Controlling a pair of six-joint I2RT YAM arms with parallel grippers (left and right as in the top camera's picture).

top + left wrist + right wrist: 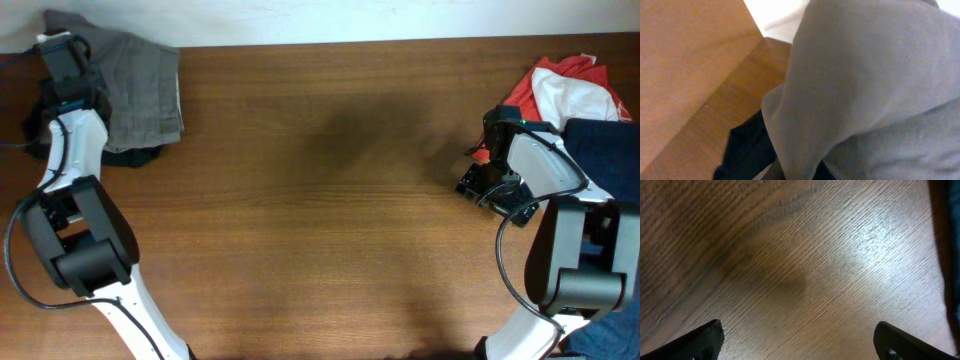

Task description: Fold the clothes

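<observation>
The grey-olive shorts lie bunched at the table's far left corner, over a black piece. My left gripper is at their left edge. In the left wrist view the grey shorts fill the middle and right of the frame, and a fold of them runs between the left gripper's fingertips, which are shut on it. The black piece lies beneath. My right gripper is open and empty just above bare wood, left of a red-and-white garment and a navy one.
The wooden table ends at a white wall along its far edge. The navy fabric's edge shows at the right side of the right wrist view. Both arms reach in from the near edge.
</observation>
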